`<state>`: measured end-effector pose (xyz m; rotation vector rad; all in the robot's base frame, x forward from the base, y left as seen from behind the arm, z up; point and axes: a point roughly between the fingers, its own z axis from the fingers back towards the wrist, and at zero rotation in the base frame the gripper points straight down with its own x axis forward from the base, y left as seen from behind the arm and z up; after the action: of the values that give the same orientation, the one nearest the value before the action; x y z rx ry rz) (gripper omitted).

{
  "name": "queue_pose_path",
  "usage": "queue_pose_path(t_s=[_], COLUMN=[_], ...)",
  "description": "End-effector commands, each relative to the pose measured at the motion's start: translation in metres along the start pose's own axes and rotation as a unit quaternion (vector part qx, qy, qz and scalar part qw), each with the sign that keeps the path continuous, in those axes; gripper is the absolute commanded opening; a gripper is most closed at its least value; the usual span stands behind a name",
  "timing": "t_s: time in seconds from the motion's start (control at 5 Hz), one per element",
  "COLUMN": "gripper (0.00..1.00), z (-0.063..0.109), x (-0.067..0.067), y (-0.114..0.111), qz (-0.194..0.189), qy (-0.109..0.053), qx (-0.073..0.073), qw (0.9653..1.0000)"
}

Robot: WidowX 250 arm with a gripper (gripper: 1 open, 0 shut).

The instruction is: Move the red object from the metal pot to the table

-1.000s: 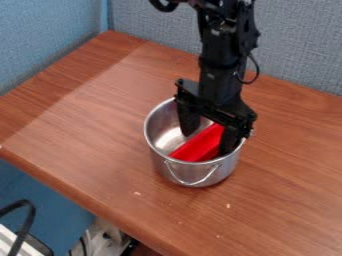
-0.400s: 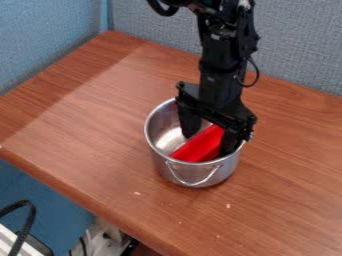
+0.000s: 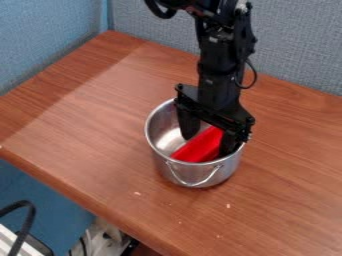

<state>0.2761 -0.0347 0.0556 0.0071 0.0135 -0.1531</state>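
The red object (image 3: pixel 201 148) lies tilted inside the metal pot (image 3: pixel 171 135), which stands near the middle of the wooden table (image 3: pixel 94 95) in view. My gripper (image 3: pixel 211 128) reaches down into the pot from above, open, with its black fingers (image 3: pixel 185 108) on either side of the block's upper end. Whether the fingers touch the block cannot be told. The pot's thin wire handle (image 3: pixel 201 180) hangs over its front wall.
The table's front edge runs diagonally below the pot, with dark cables (image 3: pixel 20 225) on the floor beyond it. A blue-grey wall (image 3: pixel 134 20) stands behind the table. Bare wood stretches to the left of the pot.
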Motion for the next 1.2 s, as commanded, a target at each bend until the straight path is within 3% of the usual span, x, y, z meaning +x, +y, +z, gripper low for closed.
queue_pose_path(t_s=[0.0, 0.6, 0.8, 1.0], gripper=[1.0, 1.0, 0.0, 0.0], z=[0.003, 0.0006, -0.0016, 0.0002], x=[0.0027, 0.0042, 0.0047, 0.0038], y=[0.0051, 0.0085, 0.0089, 0.0094], qz=[0.007, 0.01, 0.012, 0.014], qy=[-0.011, -0.013, -0.012, -0.01], qx=[-0.001, -0.002, -0.006, -0.01], qw=[0.9999, 0.9999, 0.9998, 0.9998])
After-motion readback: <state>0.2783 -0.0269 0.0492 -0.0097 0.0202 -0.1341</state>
